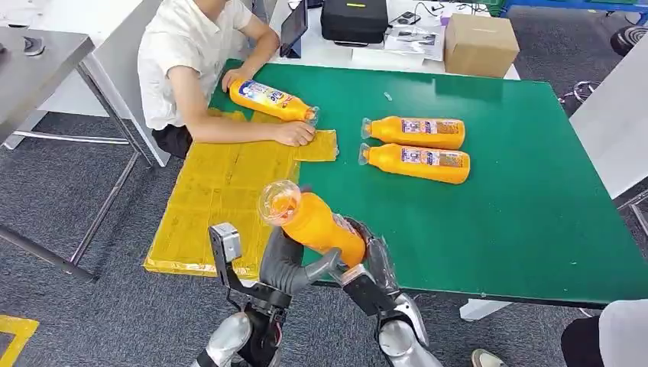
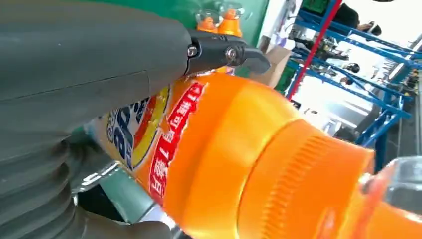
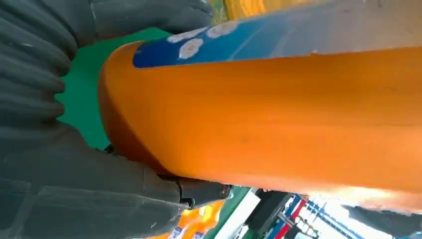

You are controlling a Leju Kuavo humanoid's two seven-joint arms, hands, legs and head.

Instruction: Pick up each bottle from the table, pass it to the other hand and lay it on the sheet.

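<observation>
An orange bottle (image 1: 321, 225) with a clear cap is tilted in the air over the table's front edge, cap toward the yellow sheet (image 1: 214, 199). My left hand (image 1: 289, 261) is open around it near the middle, not yet gripping; in the left wrist view its spread fingers stand on either side of the bottle (image 2: 239, 164). My right hand (image 1: 374, 264) grips the base end, and the right wrist view shows that hand (image 3: 74, 184) closed around the bottle (image 3: 278, 114). Two more orange bottles (image 1: 416, 131) (image 1: 419, 163) lie side by side on the green table (image 1: 520, 214).
A seated person at the far left holds another bottle (image 1: 271, 99) lying at the sheet's far edge, one hand (image 1: 294, 134) resting on the sheet. A cardboard box (image 1: 480, 42) and a black case (image 1: 353, 19) stand behind the table. A grey table (image 1: 38, 61) stands to the left.
</observation>
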